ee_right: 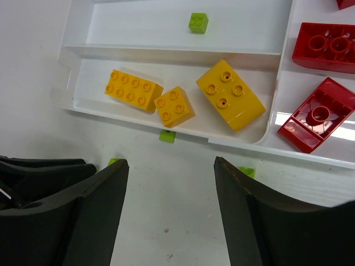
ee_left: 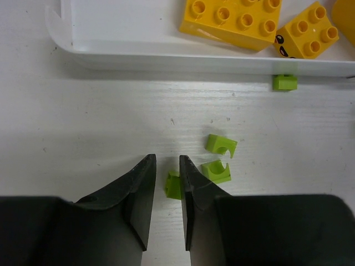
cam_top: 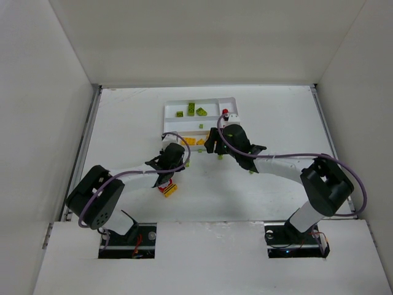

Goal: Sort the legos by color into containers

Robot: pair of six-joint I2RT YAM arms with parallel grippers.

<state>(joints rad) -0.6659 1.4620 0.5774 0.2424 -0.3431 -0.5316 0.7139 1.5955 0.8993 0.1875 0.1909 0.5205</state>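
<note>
Nearest my bases, a red and yellow clump of legos [cam_top: 167, 189] lies on the white surface [cam_top: 123, 123] under my left arm, with bare room on its other sides. My left gripper [ee_left: 167, 166] is narrowed almost to closing around a tiny lime green piece [ee_left: 173, 185]. The piece touches one finger and a sliver of surface shows on its other side, so it is not clamped. A second lime clip [ee_left: 217, 171] lies just beside that finger and a third lime clip [ee_left: 221, 144] just beyond. Past them the surface is open up to the tray's near rim [ee_left: 166, 61], where a small lime cube [ee_left: 285, 82] sits against the outside. My right gripper [ee_right: 169, 169] hangs wide apart, nothing between its jaws, just short of the same rim. Inside, three yellow bricks [ee_right: 173, 106] fill the near slot, one lime block [ee_right: 198, 22] lies in the next, and red pieces [ee_right: 316, 115] lie in the crosswise slot at the right. Lime green bricks [cam_top: 191, 109] lie in the far slot. White walls [cam_top: 37, 92] close off the left, right and far edges.
</note>
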